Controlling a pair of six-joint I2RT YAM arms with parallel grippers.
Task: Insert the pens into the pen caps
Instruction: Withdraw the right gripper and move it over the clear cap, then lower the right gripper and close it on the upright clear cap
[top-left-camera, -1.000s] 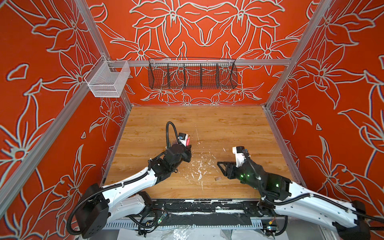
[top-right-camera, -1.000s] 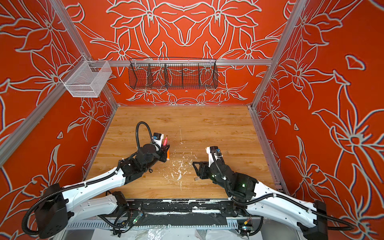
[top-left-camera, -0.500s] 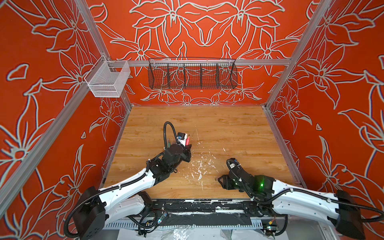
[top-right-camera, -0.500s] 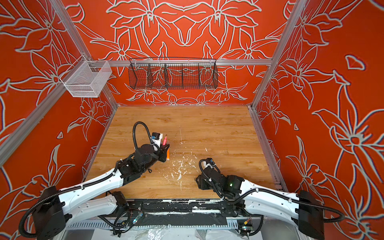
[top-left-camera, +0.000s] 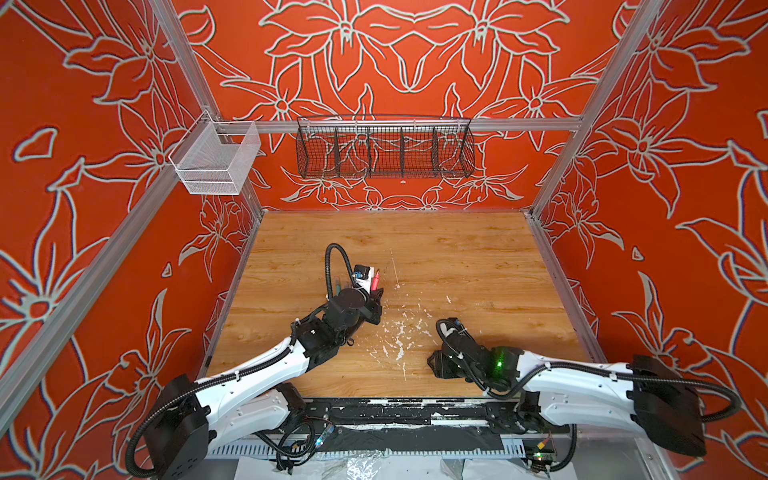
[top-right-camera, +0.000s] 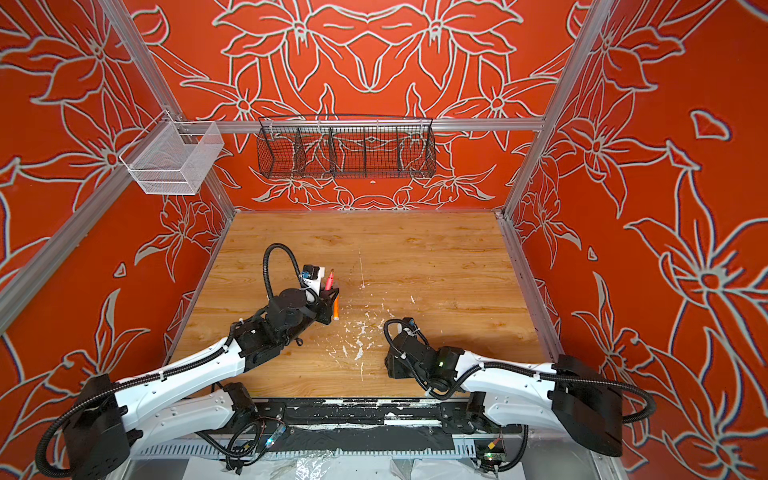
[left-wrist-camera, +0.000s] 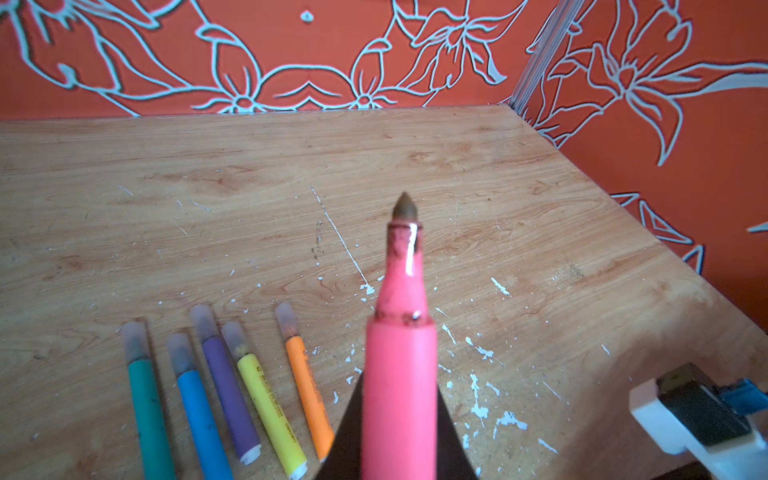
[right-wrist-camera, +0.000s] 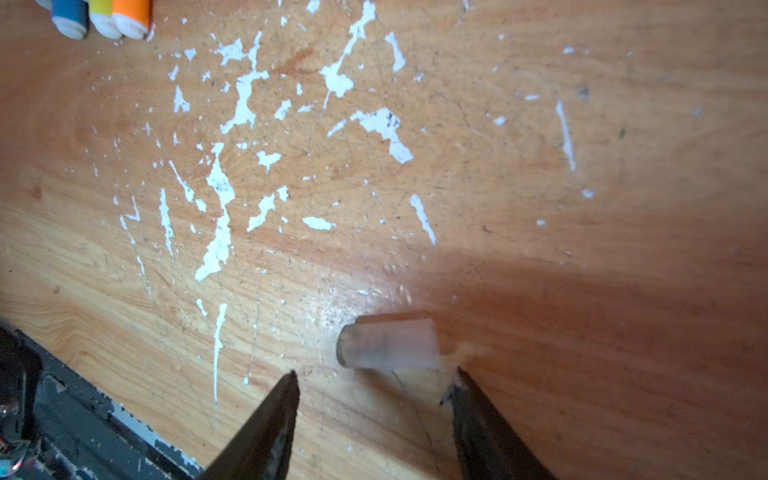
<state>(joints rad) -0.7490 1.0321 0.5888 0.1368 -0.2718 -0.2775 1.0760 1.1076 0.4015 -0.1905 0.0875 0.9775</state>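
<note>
Left wrist view: the left gripper (left-wrist-camera: 399, 399) is found clamped on the pink pen (left-wrist-camera: 401, 353). The barrel is pinched between two dark, wedge-shaped fingers (left-wrist-camera: 347, 449). The pen is uncapped and held clear above the table (left-wrist-camera: 540, 199). Its barrel is smooth, glossy plastic, stepped at a shoulder into a tapered neck. The neck is smudged with dark marks and ends in a dull brown conical nib.

Five further pens are laid side by side on the table near the gripper: a green pen (left-wrist-camera: 145, 407), a blue pen (left-wrist-camera: 199, 415), a purple pen (left-wrist-camera: 230, 395), a yellow pen (left-wrist-camera: 266, 399) and an orange pen (left-wrist-camera: 307, 390). Each is closed with one of the fitted caps (left-wrist-camera: 135, 336), which are frosted and translucent. Small printed lettering is noted on the yellow and orange barrels, and white end plugs on the purple and yellow.

In the right wrist view, the right gripper (right-wrist-camera: 376, 374) is seen with its fingers apart and nothing held. The loose pen cap (right-wrist-camera: 388, 347) lies on its side on the table just beyond the fingertips. It is a stubby grey-clear cylinder, darker at its closed end and slightly wider at the open end. Contact with the nearer fingertip cannot be determined.

The tabletop is wood-grain laminate, scratched and scattered with white flecks (right-wrist-camera: 220, 232).
</note>
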